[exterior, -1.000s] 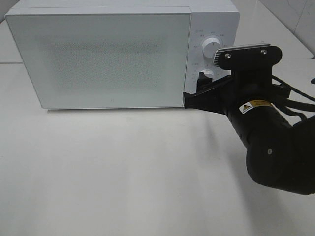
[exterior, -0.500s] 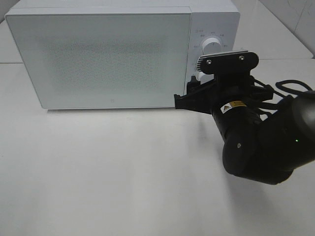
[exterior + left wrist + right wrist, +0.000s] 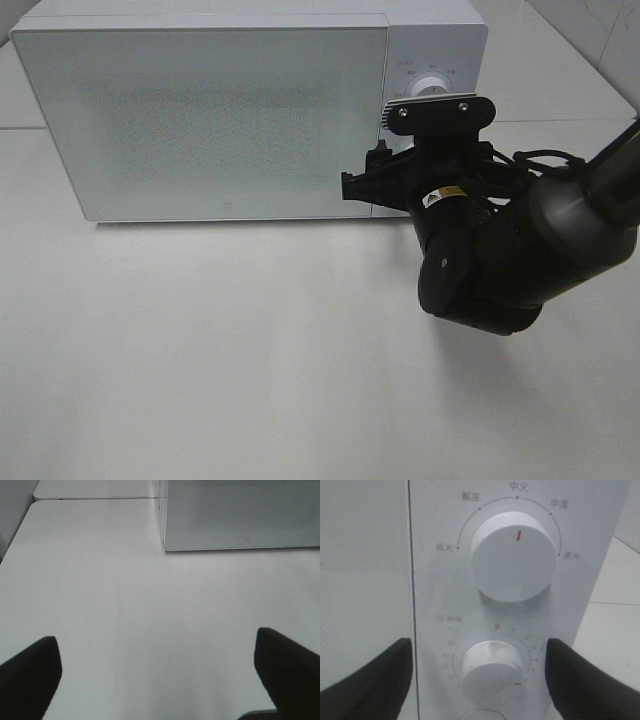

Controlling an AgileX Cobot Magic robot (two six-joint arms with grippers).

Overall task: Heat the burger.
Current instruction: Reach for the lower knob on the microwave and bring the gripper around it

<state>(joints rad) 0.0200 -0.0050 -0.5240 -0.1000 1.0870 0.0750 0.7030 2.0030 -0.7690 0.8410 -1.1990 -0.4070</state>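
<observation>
Right end effector [image 3: 479, 677] stood wide open, one finger on each side of the timer knob [image 3: 490, 666], holding nothing. The knob's red mark [image 3: 518, 683] pointed near 4 o'clock. Microwave door [image 3: 200, 110] was shut, burger hidden. Setting the time seemed the step; next needs a gentle, straight pinch.

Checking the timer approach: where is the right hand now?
In the exterior high view the right hand is on the right, at the microwave's control panel; its open jaws flank the lower dial.

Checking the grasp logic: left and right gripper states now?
Left gripper: open, holding nothing.
Right gripper: open, fingers flanking the timer knob, not touching.
</observation>
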